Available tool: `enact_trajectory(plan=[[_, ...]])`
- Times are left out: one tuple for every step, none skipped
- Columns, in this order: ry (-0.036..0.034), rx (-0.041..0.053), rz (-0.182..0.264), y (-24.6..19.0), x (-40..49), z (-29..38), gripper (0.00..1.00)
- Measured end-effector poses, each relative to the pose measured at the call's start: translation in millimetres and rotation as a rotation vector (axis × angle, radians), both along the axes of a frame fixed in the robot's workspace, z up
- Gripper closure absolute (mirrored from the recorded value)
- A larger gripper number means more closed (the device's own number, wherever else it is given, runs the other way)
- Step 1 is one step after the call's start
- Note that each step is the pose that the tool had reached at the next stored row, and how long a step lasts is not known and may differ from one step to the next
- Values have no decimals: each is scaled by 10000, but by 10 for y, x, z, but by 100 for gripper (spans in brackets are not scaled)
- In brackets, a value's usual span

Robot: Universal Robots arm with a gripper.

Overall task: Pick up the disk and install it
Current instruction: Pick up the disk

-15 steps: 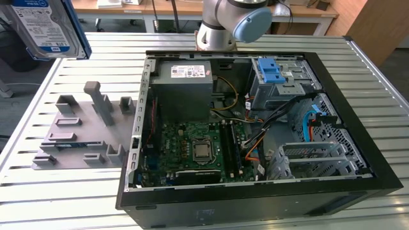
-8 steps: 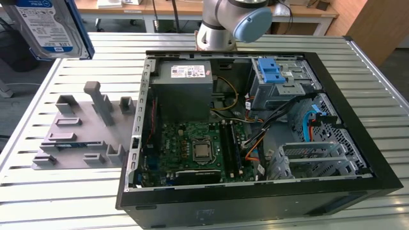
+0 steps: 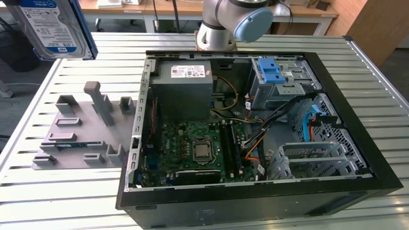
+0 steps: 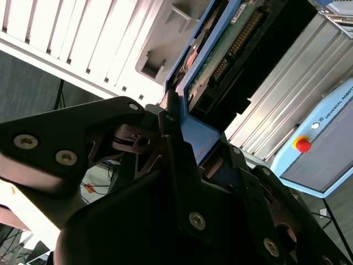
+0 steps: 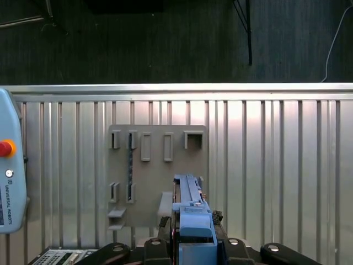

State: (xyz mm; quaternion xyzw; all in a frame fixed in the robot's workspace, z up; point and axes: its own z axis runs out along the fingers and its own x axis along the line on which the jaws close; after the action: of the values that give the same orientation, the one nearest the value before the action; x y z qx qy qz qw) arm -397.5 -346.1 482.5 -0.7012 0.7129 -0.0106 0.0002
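1. You are looking at one disk [image 3: 54, 26], one open case [image 3: 255, 203], one grey rack [image 3: 80, 139] and one arm [image 3: 230, 21], with one slatted desk [image 3: 70, 211] carrying the case and the rack.
2. Inside the case, one blue latch [image 3: 271, 74] is sitting atop one drive cage [image 3: 290, 88]. One power supply [image 3: 185, 84] is lying beside the cage, toward the exterior view's left.
3. One pendant [image 5: 8, 182] is showing by the desk in the first wrist view, apart from the rack.
4. The jaws are gripping the disk, open no wider than its thickness. In the second wrist view, two black fingers [image 4: 176, 160] are pressing its blue frame [image 4: 198, 135] from either side.
5. The disk is hanging clear of the desk at the exterior view's upper left. Its label is facing that camera, and it is well apart from the case.
6. In the first wrist view you are seeing the disk [image 5: 190, 204] edge-on, with the rack lying on the desk behind it.
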Motion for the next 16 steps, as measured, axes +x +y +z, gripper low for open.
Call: enact_trajectory(plan=[[0,-1,0,-1,10,0,63],[0,-1,0,-3,18,0,63],[0,-1,0,-4,27,0,63],[0,-1,0,-5,36,0,63],[0,0,0,-6,45,0,63],[1,-1,0,-8,54,0,63],[0,0,0,-9,62,0,63],[0,0,0,-10,71,0,63],[0,0,0,-11,80,0,63],[0,0,0,-12,89,0,63],[0,0,0,-14,98,0,63],[-1,0,0,-16,108,0,63],[0,0,0,-18,118,0,63],[0,0,0,-21,129,0,63],[0,0,0,-23,139,0,63],[0,0,0,-26,149,0,63]])
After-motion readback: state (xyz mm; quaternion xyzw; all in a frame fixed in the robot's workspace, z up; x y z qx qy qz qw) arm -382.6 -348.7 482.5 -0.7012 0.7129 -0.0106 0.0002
